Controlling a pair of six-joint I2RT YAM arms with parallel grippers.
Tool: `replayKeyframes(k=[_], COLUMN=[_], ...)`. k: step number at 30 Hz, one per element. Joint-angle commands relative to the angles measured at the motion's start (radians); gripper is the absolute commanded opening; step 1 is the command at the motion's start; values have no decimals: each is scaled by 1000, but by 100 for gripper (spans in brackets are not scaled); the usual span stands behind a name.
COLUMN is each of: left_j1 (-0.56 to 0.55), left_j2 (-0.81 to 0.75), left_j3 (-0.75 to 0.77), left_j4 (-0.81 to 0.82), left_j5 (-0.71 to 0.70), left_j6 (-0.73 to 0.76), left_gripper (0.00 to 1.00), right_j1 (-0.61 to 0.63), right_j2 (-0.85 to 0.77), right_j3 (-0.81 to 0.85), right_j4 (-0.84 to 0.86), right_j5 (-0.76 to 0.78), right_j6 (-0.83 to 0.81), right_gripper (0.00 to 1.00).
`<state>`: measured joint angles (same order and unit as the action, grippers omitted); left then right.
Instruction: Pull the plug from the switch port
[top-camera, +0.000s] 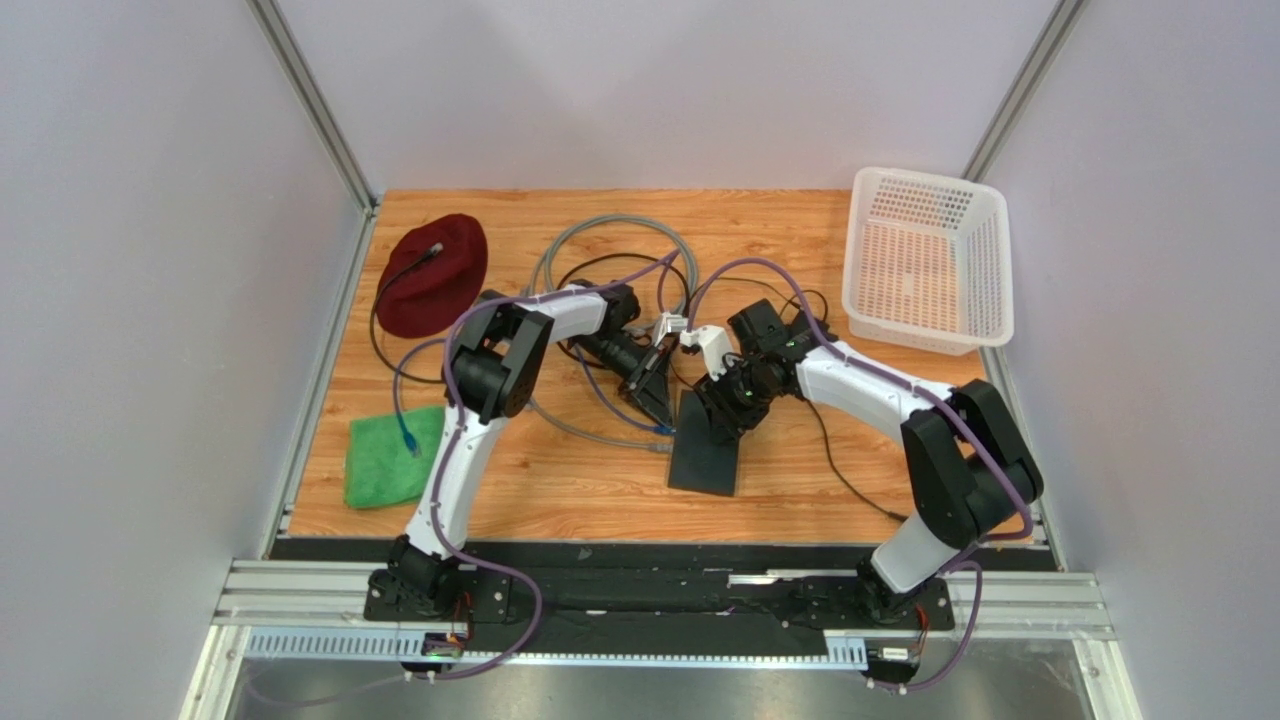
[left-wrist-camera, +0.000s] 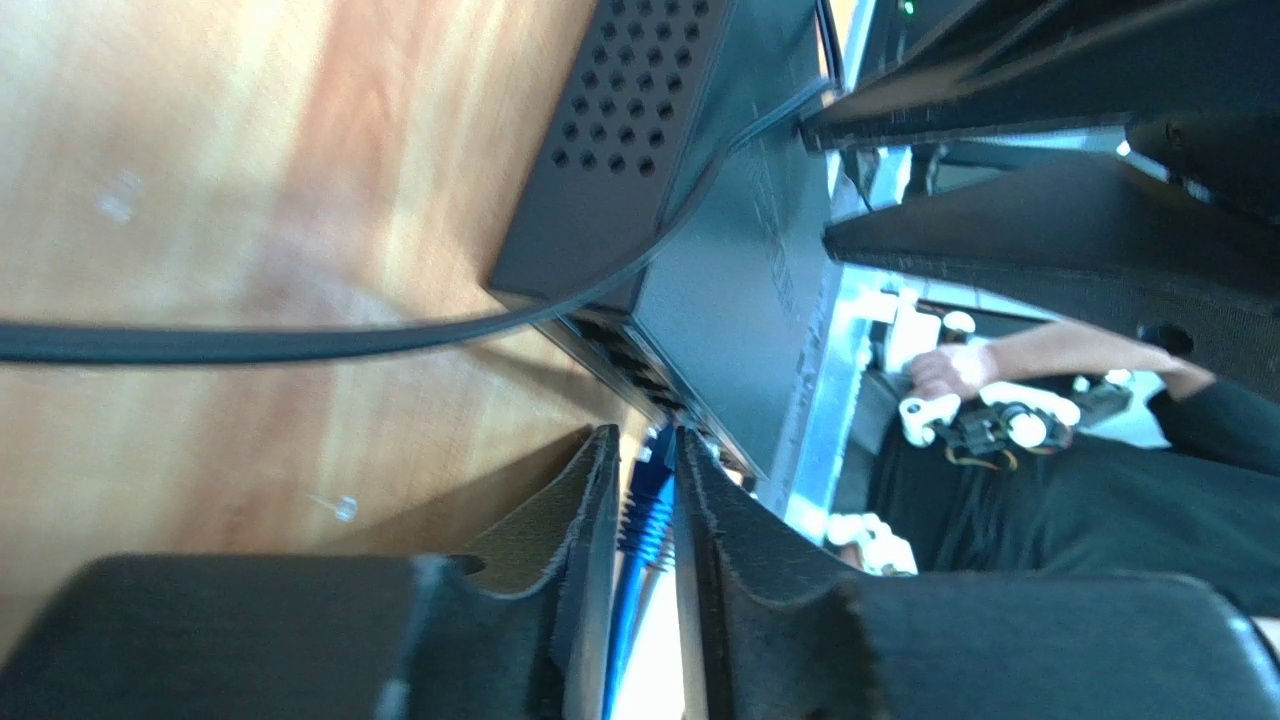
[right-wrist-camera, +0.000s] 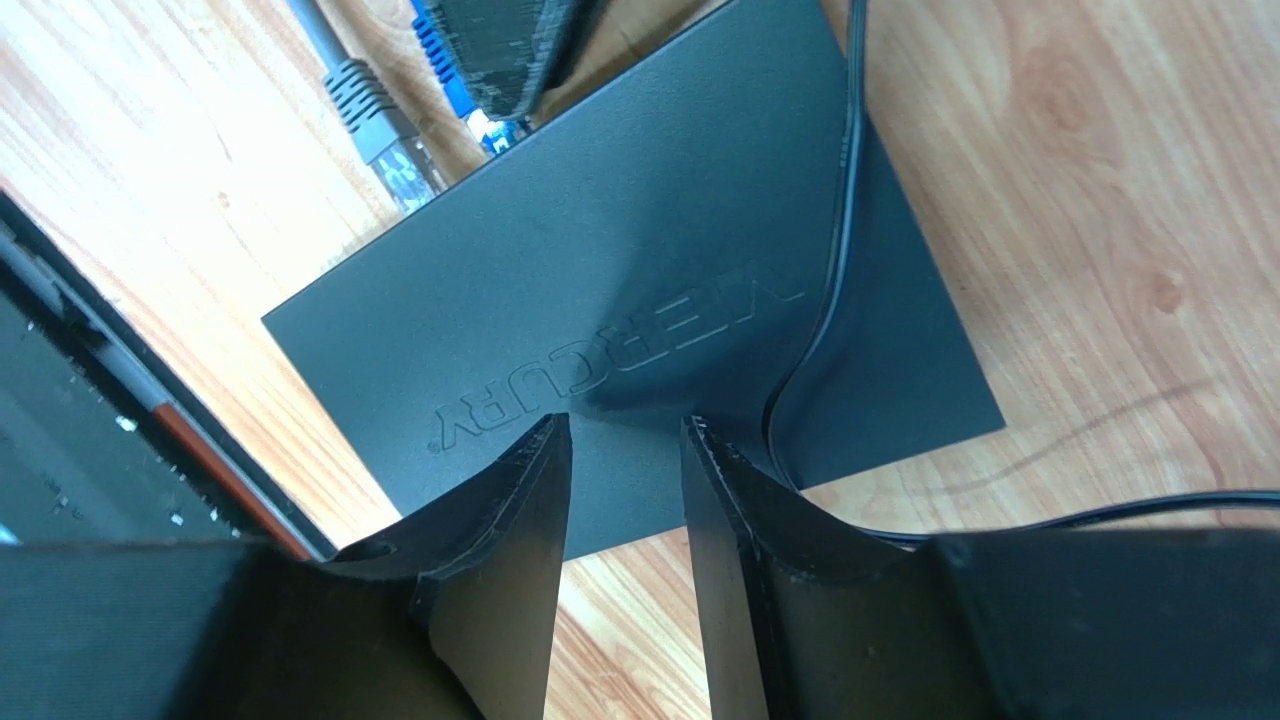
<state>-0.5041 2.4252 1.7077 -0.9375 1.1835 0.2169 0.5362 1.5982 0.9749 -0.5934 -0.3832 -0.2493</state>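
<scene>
**Left gripper clamped on plug at switch edge; right gripper bearing on switch**

I find the switch (top-camera: 706, 446) lying flat on the wooden table (top-camera: 571, 503), at the middle and towards the near edge, between the two arms. Its socket edge faces left, towards the left arm.

The left gripper (left-wrist-camera: 646, 438) is closed tight on the blue plug (left-wrist-camera: 646, 518), with one finger on each side of it. The plug's front end meets the switch's socket edge. I cannot tell whether it is fully seated.

The right gripper (right-wrist-camera: 624, 431) stands over the switch's top face with a narrow gap between its fingers. It holds nothing, and both tips appear to rest on the lid beside the embossed lettering.

A grey plug (right-wrist-camera: 368, 108) sits at the same edge just beside the blue one. A thin black cable (right-wrist-camera: 824, 300) crosses the switch's top.
</scene>
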Motion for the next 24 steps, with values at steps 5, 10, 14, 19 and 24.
replayKeyframes(k=[5, 10, 14, 19, 24], left_j1=[-5, -11, -13, -34, -48], left_j2=[-74, -64, -64, -71, -90], left_j3=[-39, -30, -26, -49, -111], left_j4=[180, 146, 98, 20, 71], left_j5=[-57, -53, -50, -55, -84], left_j6=[-47, -25, 42, 136, 102], left_gripper=[34, 34, 34, 38, 38], right_j1=[1, 2, 2, 2, 4], right_j2=[74, 78, 66, 51, 55], right_j3=[77, 68, 53, 34, 30], right_j4=[-92, -72, -56, -40, -32], right_j5=[-31, -33, -29, -31, -36], right_j6=[-51, -35, -28, -16, -8], right_gripper=[40, 40, 41, 41, 41])
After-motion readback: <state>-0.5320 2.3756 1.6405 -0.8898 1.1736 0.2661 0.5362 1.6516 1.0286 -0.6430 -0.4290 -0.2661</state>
